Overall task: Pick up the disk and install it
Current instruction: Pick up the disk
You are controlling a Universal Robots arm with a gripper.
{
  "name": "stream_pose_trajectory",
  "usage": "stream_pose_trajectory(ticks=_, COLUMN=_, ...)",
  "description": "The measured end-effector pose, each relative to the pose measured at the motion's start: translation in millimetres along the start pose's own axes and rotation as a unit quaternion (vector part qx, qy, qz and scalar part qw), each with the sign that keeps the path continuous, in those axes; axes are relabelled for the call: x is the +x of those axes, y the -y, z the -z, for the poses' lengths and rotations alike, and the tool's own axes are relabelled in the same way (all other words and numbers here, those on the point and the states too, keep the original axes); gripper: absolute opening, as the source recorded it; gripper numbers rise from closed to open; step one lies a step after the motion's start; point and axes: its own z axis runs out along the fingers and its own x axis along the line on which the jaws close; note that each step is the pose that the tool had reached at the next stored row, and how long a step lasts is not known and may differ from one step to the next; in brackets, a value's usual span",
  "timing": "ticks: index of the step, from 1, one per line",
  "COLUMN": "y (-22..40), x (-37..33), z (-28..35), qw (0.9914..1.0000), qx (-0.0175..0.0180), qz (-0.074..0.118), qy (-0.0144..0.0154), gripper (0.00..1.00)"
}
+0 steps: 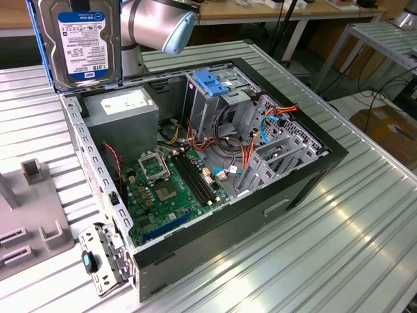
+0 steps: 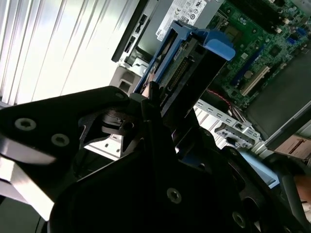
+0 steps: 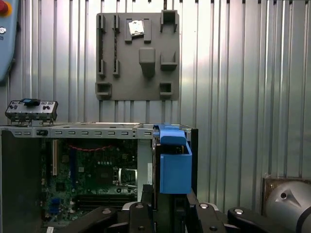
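The disk (image 1: 85,42) hangs upright in the air above the open case's far corner at the exterior view's left. Its white label with the blue band faces that camera, and blue rails run along its edges. In both wrist views it appears edge-on: a dark slab with a blue rail end (image 2: 216,44) and a blue rail block (image 3: 174,165). My gripper (image 3: 167,211) is shut on the disk, with a black finger (image 2: 151,109) pressed against each flat side. The arm's silver link (image 1: 156,23) shows behind the disk.
The open computer case (image 1: 313,163) lies on a slatted metal table. It holds a grey power-supply box (image 1: 124,107), a green motherboard (image 1: 169,186) and a metal drive cage with a blue latch (image 1: 212,81). A grey fixture plate (image 3: 138,56) lies beside the case.
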Motion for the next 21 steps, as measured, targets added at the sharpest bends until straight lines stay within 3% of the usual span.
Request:
stream_pose_trajectory(ticks=3, y=1.0, x=0.0, z=-1.7, qw=0.99996, qx=0.0088, qz=0.002, qy=0.0, gripper=0.35)
stream_pose_trajectory(ticks=8, y=8.8, x=0.1, z=-4.3, qw=0.99986, qx=0.0154, qz=0.007, qy=-0.0001, gripper=0.35)
stream_pose_trajectory(ticks=13, y=30.7, x=0.2, z=-7.4, qw=0.99981, qx=0.0164, qz=0.01, qy=-0.0005, gripper=0.35)
stream_pose_trajectory(ticks=21, y=74.6, x=0.8, z=-10.4, qw=0.99979, qx=0.0165, qz=0.012, qy=-0.0004, gripper=0.35)
